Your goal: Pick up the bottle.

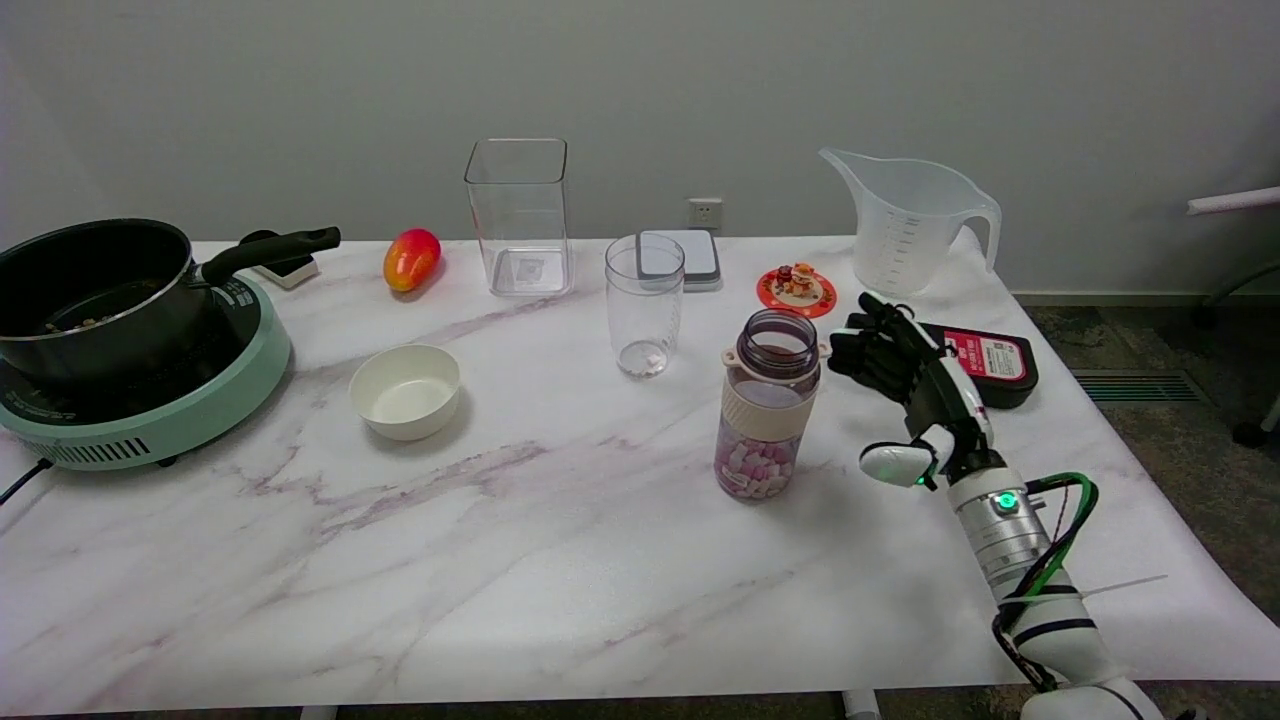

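Bottle: the clear, lidless plastic bottle with a cream sleeve and pink-white candies inside (768, 408) stands upright on the white marbled worktop (500, 560), near the middle.
Right hand: the black-and-white right hand (912, 395) is just beside the bottle, on its right, not touching.
Fingers: the fingers (862, 348) are apart and hold nothing, thumb low, seemingly ready to wrap the bottle's body.
Behind: a tall clear drinking glass (644, 305) stands apart.

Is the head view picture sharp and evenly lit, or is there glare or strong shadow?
Head view: sharp overall, soft even light; the bottle and white bowl cast only faint shadows on the marble table; no strong glare; the right hand is not blurred.
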Robot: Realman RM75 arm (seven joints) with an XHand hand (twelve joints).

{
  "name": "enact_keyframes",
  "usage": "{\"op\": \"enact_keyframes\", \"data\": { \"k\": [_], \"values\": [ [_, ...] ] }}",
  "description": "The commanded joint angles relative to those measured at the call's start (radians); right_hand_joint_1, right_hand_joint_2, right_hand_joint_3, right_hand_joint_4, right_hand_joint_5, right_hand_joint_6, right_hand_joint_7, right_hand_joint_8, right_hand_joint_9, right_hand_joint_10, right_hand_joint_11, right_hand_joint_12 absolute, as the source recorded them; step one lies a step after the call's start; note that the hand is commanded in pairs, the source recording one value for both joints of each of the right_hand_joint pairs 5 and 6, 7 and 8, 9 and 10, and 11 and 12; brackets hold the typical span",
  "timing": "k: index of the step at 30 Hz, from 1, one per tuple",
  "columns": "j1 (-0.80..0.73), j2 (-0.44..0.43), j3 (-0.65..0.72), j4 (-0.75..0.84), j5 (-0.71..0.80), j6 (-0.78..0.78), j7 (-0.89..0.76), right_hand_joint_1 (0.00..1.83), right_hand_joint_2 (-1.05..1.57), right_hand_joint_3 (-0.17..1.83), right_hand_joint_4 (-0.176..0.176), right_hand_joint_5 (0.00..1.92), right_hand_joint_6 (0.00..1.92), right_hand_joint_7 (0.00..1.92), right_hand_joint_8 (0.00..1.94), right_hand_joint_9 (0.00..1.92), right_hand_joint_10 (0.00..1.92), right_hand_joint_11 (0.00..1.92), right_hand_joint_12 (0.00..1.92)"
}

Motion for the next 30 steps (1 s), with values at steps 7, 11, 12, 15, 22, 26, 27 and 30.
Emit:
{"op": "enact_keyframes", "data": {
  "k": [7,11,12,15,22,26,27,30],
  "values": [
    [0.129,-0.107,-0.138,-0.097,-0.008,0.012,-0.059,1.1,-0.38,0.84,0.0,0.2,0.2,0.58,0.58,0.56,0.56,0.56,0.56],
    [0.149,-0.114,-0.145,-0.101,-0.01,-0.009,-0.076,1.11,-0.37,0.87,0.0,0.2,0.2,0.58,0.58,0.55,0.55,0.55,0.55],
    [0.153,-0.116,-0.145,-0.102,-0.01,-0.015,-0.077,1.11,-0.37,0.87,0.0,0.2,0.2,0.58,0.58,0.55,0.55,0.55,0.55],
    [0.163,-0.121,-0.145,-0.103,-0.013,-0.035,-0.077,1.11,-0.37,0.88,0.0,0.2,0.2,0.58,0.58,0.55,0.55,0.55,0.55],
    [0.177,-0.132,-0.145,-0.103,-0.02,-0.06,-0.077,1.11,-0.39,0.9,0.0,0.2,0.2,0.58,0.58,0.55,0.55,0.55,0.55],
    [0.181,-0.132,-0.145,-0.098,-0.021,-0.074,-0.077,1.11,-0.39,0.88,0.0,0.2,0.2,0.58,0.58,0.55,0.55,0.55,0.55],
    [0.182,-0.132,-0.145,-0.096,-0.021,-0.078,-0.077,1.11,-0.39,0.88,0.0,0.2,0.2,0.58,0.58,0.55,0.55,0.55,0.55],
    [0.185,-0.132,-0.145,-0.096,-0.021,-0.083,-0.077,1.13,-0.36,0.82,0.0,0.21,0.21,0.58,0.58,0.55,0.55,0.55,0.55]
  ]
}}
